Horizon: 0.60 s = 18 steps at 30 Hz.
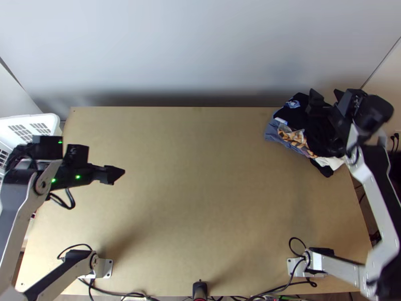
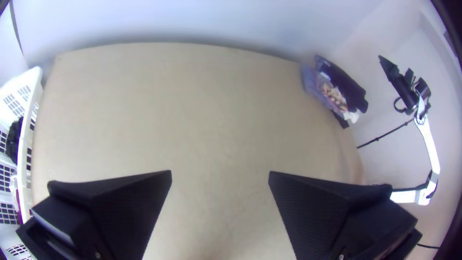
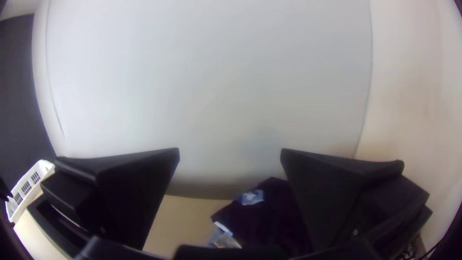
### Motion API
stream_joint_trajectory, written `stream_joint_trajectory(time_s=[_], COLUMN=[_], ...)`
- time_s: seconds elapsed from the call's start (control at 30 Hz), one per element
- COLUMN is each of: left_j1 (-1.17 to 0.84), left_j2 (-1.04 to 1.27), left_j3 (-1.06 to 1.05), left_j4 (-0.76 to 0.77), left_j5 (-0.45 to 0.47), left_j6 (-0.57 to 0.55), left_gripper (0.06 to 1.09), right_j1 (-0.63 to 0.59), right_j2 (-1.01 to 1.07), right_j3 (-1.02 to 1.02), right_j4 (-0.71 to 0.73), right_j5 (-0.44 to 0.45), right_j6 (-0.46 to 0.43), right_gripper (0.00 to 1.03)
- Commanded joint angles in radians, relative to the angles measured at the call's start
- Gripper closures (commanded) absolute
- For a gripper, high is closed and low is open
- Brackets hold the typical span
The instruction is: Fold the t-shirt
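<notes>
Left gripper (image 2: 220,175), right gripper (image 1: 326,94) both open; I'd lift the right clear of the far-right clothes pile (image 1: 297,120) before swinging.

Under my left gripper (image 1: 115,174) I see the table (image 1: 200,200) in smooth, matt wood, with a basket (image 1: 30,118) of white plastic behind that gripper. Near my right gripper (image 1: 326,95), the clothes pile (image 1: 296,119) looks like matt, wrinkled cloth.
</notes>
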Motion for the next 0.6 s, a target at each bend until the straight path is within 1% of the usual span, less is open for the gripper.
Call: stream_joint_trajectory(time_s=[0.0,0.03,0.1,0.13,0.17,0.23,0.33,0.47,0.57], left_j1=[0.017,0.016,-0.003,-0.015,-0.022,-0.021,-0.03,-0.064,-0.075], left_j2=[-0.161,-0.2,-0.298,-0.349,-0.399,-0.473,-0.542,-0.62,-0.632], left_j3=[-0.058,-0.095,-0.184,-0.228,-0.271,-0.346,-0.434,-0.497,-0.514], left_j4=[0.113,0.151,0.242,0.289,0.335,0.397,0.424,0.498,0.536], left_j5=[-0.116,-0.165,-0.251,-0.297,-0.346,-0.397,-0.496,-0.507,-0.51], left_j6=[-0.026,-0.026,-0.014,-0.008,0.0,0.014,0.046,0.083,0.122], left_gripper=[0.1,0.1,0.1,0.1,0.1,0.1,0.1,0.1,0.1], right_j1=[0.097,0.107,0.135,0.161,0.19,0.221,0.256,0.299,0.302], right_j2=[-0.241,-0.273,-0.333,-0.365,-0.4,-0.452,-0.506,-0.589,-0.656], right_j3=[-0.142,-0.185,-0.269,-0.312,-0.355,-0.419,-0.49,-0.591,-0.685], right_j4=[-0.047,-0.048,-0.067,-0.087,-0.093,-0.096,-0.111,-0.088,-0.007], right_j5=[0.003,0.003,0.003,0.005,0.006,0.026,0.042,0.068,0.097], right_j6=[0.087,0.092,0.137,0.134,0.107,0.094,0.091,0.048,0.035], right_gripper=[0.05,0.05,0.05,0.05,0.05,0.05,0.05,0.05,0.05])
